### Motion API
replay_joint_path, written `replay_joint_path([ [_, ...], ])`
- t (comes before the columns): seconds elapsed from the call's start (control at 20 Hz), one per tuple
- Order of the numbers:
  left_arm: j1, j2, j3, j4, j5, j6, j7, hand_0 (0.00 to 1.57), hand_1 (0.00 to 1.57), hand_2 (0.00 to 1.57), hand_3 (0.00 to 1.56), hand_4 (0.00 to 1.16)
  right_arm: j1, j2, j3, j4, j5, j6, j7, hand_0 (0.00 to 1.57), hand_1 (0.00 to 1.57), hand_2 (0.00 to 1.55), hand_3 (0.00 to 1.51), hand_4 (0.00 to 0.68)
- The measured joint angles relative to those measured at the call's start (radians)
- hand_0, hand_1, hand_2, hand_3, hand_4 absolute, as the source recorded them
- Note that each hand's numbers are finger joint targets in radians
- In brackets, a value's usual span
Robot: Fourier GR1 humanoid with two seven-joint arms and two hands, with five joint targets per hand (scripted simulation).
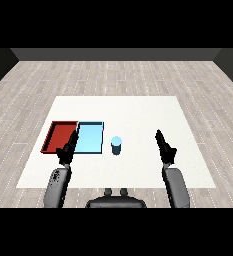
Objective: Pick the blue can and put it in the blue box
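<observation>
Table [138, 165] under both hands presents a smooth, matt white surface; red tray [52, 137] and light blue tray [90, 139] beyond the left hand [67, 151] look smooth and matt, plastic-like; floor [113, 75] beyond shows pale wood-grain planking.

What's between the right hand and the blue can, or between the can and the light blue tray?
Nothing visible. Only bare table lies between the right hand and the blue can, which stands upright. The light blue tray sits just left of the can, no object between them. The left hand overlaps the trays' near edge.
</observation>
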Motion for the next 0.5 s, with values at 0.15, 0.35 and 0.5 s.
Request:
replay_joint_path([
  [0.15, -0.003, -0.002, 0.015, -0.005, -0.006, 0.003, 0.000, 0.00, 0.00, 0.00, 0.00, 0.00, -0.015, 0.035, 0.019, -0.001, 0.027, -0.029, 0.012, 0.00, 0.00, 0.00, 0.00, 0.000],
  [0.35, -0.021, -0.002, 0.030, -0.055, 0.011, -0.003, -0.015, 0.00, 0.00, 0.00, 0.00, 0.00, -0.065, 0.084, 0.099, 0.004, 0.035, -0.105, 0.011, 0.00, 0.00, 0.00, 0.00, 0.000],
  [0.5, -0.013, -0.015, 0.044, -0.084, 0.048, -0.035, -0.160, 0.00, 0.00, 0.00, 0.00, 0.00, -0.088, 0.100, 0.139, -0.001, -0.031, -0.102, -0.066, 0.00, 0.00, 0.00, 0.00, 0.000],
])
